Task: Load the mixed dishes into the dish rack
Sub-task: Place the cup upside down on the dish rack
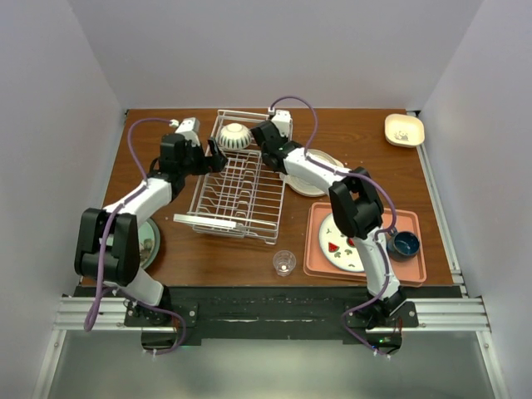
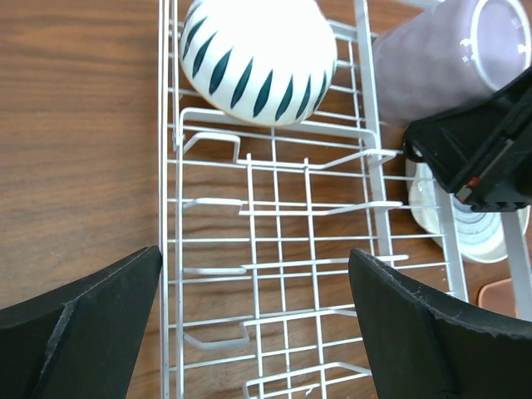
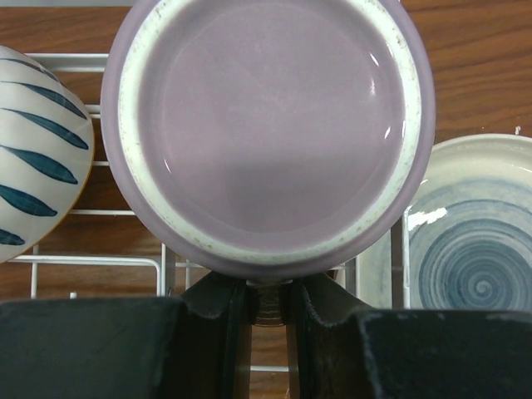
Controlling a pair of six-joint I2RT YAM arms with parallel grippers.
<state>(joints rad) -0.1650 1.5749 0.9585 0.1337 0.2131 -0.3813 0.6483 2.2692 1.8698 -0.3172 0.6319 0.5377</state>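
The dish rack [image 1: 237, 193] is white wire and the worktop [image 2: 75, 125] a brown wood grain; the bowl [image 2: 258, 58] is white with dark teal leaf-shaped strokes fanning round its side. The cup [image 3: 266, 133] is a cloudy lilac purple with a speckled cream ring, and the cream plate [image 3: 474, 249] has a centre of grey-blue spiral rings. The tray [image 1: 366, 276] is salmon pink, and the small dish [image 1: 406, 243] is navy blue.

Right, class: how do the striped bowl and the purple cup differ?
The bowl is white with dark stripes; the cup is plain purple. The bowl rests free in the rack; the cup is pinched by the right gripper. Both are at the rack's far end.
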